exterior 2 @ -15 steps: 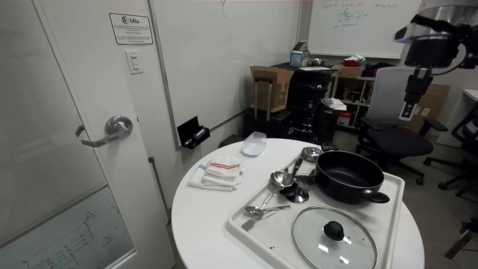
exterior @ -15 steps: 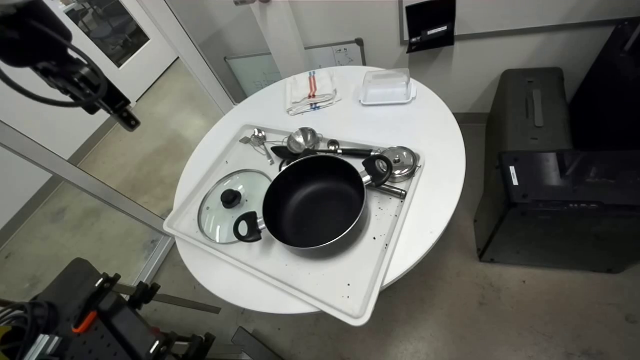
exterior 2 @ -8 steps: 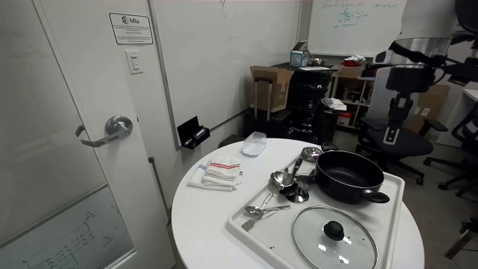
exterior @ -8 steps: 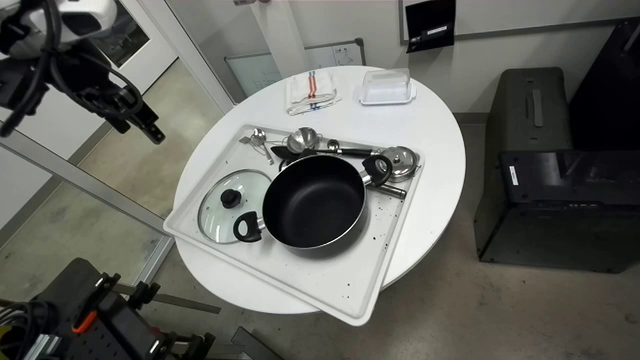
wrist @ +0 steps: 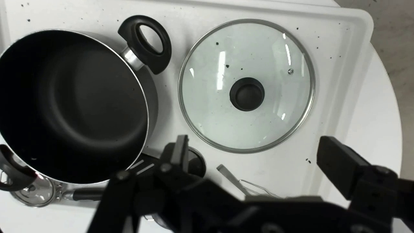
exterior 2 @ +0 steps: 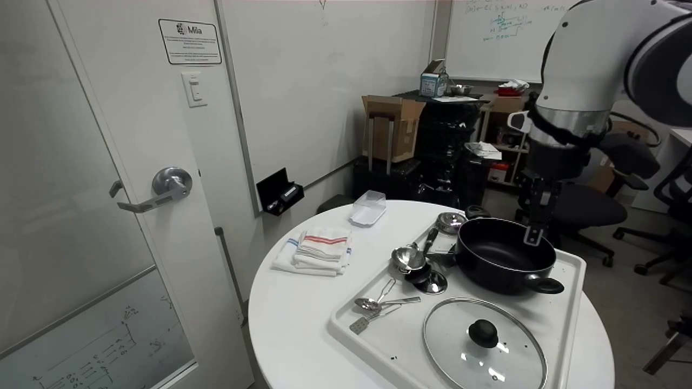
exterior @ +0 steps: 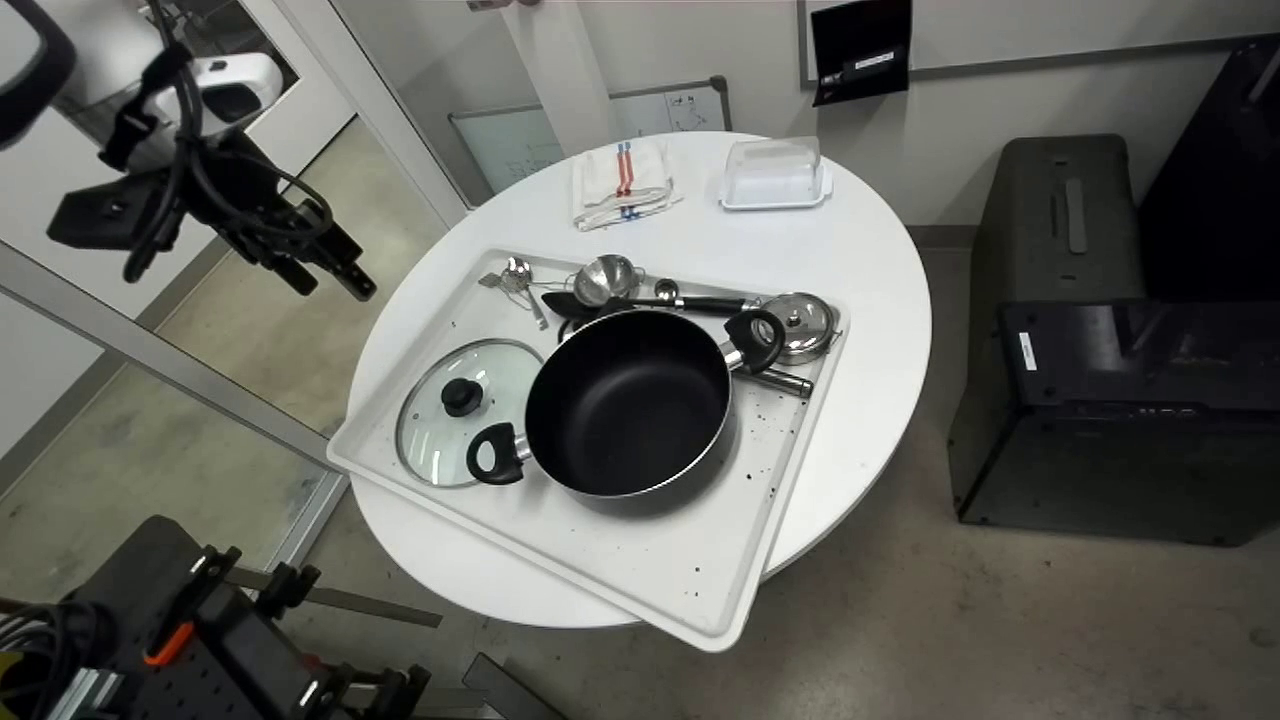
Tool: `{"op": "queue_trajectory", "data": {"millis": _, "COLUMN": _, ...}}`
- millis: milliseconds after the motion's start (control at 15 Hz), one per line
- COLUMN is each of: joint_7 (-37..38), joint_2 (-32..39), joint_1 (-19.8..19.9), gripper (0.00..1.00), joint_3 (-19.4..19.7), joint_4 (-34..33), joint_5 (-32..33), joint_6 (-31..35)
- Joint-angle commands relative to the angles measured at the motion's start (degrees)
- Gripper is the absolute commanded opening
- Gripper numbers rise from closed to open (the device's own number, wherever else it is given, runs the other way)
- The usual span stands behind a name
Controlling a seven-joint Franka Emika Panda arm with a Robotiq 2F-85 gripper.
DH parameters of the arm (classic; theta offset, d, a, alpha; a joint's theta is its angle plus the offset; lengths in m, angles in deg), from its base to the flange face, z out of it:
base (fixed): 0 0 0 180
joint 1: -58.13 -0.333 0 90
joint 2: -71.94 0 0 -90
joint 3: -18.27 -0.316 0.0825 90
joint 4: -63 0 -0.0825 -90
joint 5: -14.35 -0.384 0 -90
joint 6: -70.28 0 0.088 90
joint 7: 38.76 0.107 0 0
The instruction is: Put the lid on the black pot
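Wrist view, left to right: black pot (wrist: 81, 106) stands upright, mouth up and uncovered, so presumably set to receive its cover. Its side handle (wrist: 145, 45) points toward the lid (wrist: 210, 113), near the rim but not over it as seen here. Lid lies flat on the white tray (wrist: 343, 35) just beside the pot, knob (wrist: 247, 94) uppermost, which should suit a grasp from above. Gripper (wrist: 254, 145): fingers spread wide, nothing held; that width looks meant for straddling the knob, which lies beyond the fingertips. Gripper hangs apart from the lid in both exterior views. Step, as judged: approach. Next needed: alignment over the knob, then lowering without catching the handle.

Surface, left to right in an exterior view: round white table (exterior: 390, 335) under the tray; small metal utensils (exterior: 517, 280); folded towels (exterior: 625, 185); clear-covered container (exterior: 775, 180); small lidded metal pot (exterior: 797, 325).

Room, same order, in an exterior view: door (exterior 2: 135, 124), cardboard box (exterior 2: 400, 132), whiteboard (exterior 2: 497, 48), office chair (exterior 2: 586, 213).
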Motion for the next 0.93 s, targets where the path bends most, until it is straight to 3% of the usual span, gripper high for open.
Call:
{"op": "queue_trajectory", "data": {"millis": 0, "joint_7": 4.13, "joint_2": 6.92, "joint_1": -1.89, "gripper": 1.00, "joint_3": 0.23, "joint_4": -4.32, "joint_5": 4.55, "joint_6": 1.22}}
{"op": "queue_trajectory", "data": {"millis": 467, "joint_7": 6.54, "joint_2": 17.44, "joint_1": -5.15, "gripper": 1.00, "joint_3": 1.59, "joint_4": -10.23, "joint_5": 6.51, "joint_6": 2.45}}
{"op": "queue_trajectory", "data": {"millis": 867, "joint_7": 8.36, "joint_2": 25.85, "joint_1": -8.63, "gripper": 1.00, "joint_3": 5.06, "joint_4": -13.27, "joint_5": 8.04, "joint_6": 8.12}}
